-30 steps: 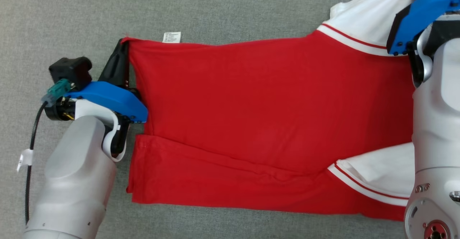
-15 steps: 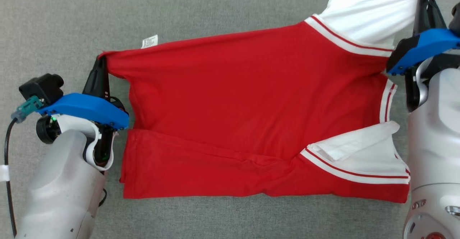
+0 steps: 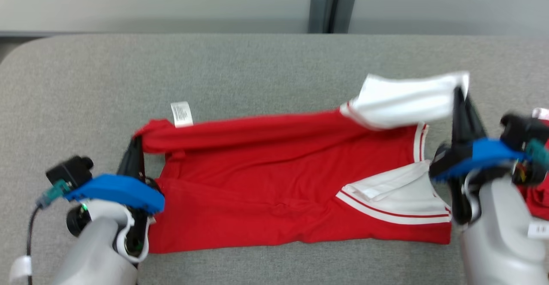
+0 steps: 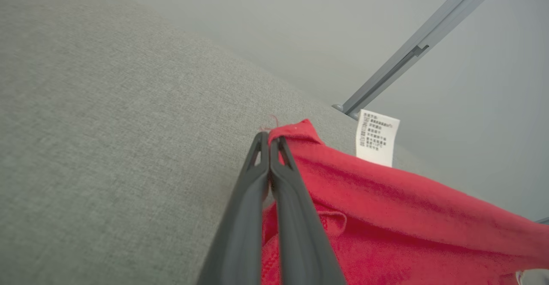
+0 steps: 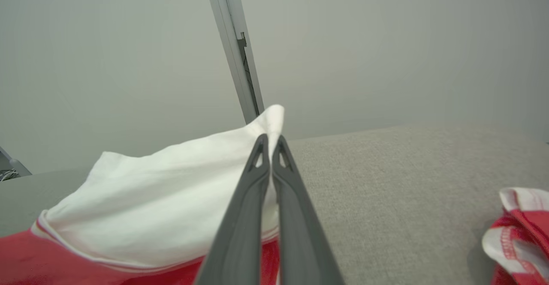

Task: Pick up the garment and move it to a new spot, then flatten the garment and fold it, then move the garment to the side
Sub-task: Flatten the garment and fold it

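OK, shirt (image 3: 279,182) handling: soft, light, limp knit; no stiffness, sags btw holds; prob. drags a bit on the cloth-covered table (image 3: 257,70); not fragile, judging by the drape.
Where to hold: corners & hems, pinched thin, both ends at once to keep the span taut; best to avoid mid-body grabs, likely to bunch.
L gripper (image 4: 269,141): clamped tight on the red hem corner, cloth pinched at the very tips, rest trailing off to its right & below.
R gripper (image 5: 269,141): clamped on the cuff edge of the white sleeve (image 3: 407,100); sleeve lifted off the table, hanging to its left.
Shirt place: strung btw the two grippers, far edge raised, near half flat on the table below & inboard of both.
Shirt look: red body, white sleeves w/ red-white striped trim; 2nd sleeve (image 3: 394,190) folded in over the body, near the R gripper's wrist; creases across the near half.
Tag (image 3: 181,114): white care label, standing up from the raised edge, near the L gripper tips.
Other cloth (image 5: 519,229): red-white bundle on the table, well apart, off to the R gripper's right.
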Available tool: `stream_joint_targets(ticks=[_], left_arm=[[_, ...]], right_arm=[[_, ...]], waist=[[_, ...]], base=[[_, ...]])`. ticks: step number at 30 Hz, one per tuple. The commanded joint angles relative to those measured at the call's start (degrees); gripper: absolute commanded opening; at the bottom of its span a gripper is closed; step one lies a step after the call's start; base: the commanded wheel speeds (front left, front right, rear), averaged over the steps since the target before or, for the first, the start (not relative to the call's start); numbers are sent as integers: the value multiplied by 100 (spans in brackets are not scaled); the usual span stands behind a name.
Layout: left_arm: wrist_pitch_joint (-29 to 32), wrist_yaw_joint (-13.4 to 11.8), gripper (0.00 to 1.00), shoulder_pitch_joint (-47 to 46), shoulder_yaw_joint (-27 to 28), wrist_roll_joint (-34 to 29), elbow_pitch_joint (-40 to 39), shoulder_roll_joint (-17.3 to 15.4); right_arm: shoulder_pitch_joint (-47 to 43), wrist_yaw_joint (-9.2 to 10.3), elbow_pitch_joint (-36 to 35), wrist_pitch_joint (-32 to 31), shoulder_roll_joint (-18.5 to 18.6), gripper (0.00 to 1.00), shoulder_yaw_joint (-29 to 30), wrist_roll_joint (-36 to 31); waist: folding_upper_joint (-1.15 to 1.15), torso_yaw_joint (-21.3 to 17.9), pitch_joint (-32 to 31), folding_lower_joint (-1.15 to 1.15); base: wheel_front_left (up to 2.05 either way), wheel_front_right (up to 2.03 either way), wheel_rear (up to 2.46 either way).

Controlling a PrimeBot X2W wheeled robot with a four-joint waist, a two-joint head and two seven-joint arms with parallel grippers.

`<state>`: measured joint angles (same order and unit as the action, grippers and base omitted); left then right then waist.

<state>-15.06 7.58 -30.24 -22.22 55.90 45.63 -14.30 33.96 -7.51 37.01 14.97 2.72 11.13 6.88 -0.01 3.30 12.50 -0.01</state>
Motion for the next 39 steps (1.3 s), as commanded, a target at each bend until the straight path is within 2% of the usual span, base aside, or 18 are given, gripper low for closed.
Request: stream_joint_targets(ticks=[1, 8, 13, 17, 18, 19, 20, 21, 25, 31, 34, 39], left_arm=[[-11, -16, 0, 198, 10, 14, -93, 26], [-11, -16, 0, 1119, 121, 108, -467, 181], [-10, -16, 0, 1690, 180, 164, -478, 309], [-11, -15, 0, 1832, 83, -39, -343, 322], [-11, -15, 7, 1845, 121, -81, -324, 347], [-11, -15, 43, 1854, 163, -126, -320, 378], [-11, -15, 81, 1862, 237, -172, -323, 394], [-11, -15, 100, 1864, 319, -249, -352, 398], [-10, -16, 100, 2012, 780, -860, -615, 488], [-10, -81, 100, 2338, 1667, -2107, -1224, 730], [-11, -63, 100, 2428, 1962, -2497, -1344, 873], [-11, -8, 100, 2415, 2136, -2805, -1272, 1010]], right_arm=[[-345, 2, -138, 24, 38, 0, -106, 194], [-1666, 1, -531, 25, 37, 0, -408, 1010], [-2097, 1, -362, 25, 38, 0, -426, 1155], [-2155, 1, -175, 26, 36, 0, -405, 1141], [-2139, 1, -127, 26, 37, 0, -387, 1100], [-2114, 1, -64, 26, 38, 35, -351, 1077], [-2083, 1, 10, 26, 38, 100, -341, 1080], [-2041, 1, 27, 26, 38, 100, -308, 1080], [-2022, 1, -10, 26, 36, 100, -153, 1045], [-2016, 1, 109, 26, 34, 100, -121, 1037], [-1902, 1, 445, 24, 34, 100, -62, 841], [-1625, 1, 1277, 24, 33, 100, 154, 611]], waist=[[1, -146, -196, 1], [1, -210, -554, 1], [1, -168, -671, 1], [1, -99, -656, 1], [1, -84, -651, 1], [1, -68, -645, 1], [1, -52, -640, 1], [1, -34, -638, 1], [1, 48, -678, 1], [1, 204, -700, 1], [1, 348, -675, 1], [1, 638, -638, 1]], base=[[0, 0, 0], [0, 0, 0], [0, 0, 0], [0, 0, 0], [0, 0, 0], [0, 0, 0], [0, 0, 0], [0, 0, 0], [0, 0, 0], [0, 0, 0], [0, 0, 0], [0, 0, 0]])
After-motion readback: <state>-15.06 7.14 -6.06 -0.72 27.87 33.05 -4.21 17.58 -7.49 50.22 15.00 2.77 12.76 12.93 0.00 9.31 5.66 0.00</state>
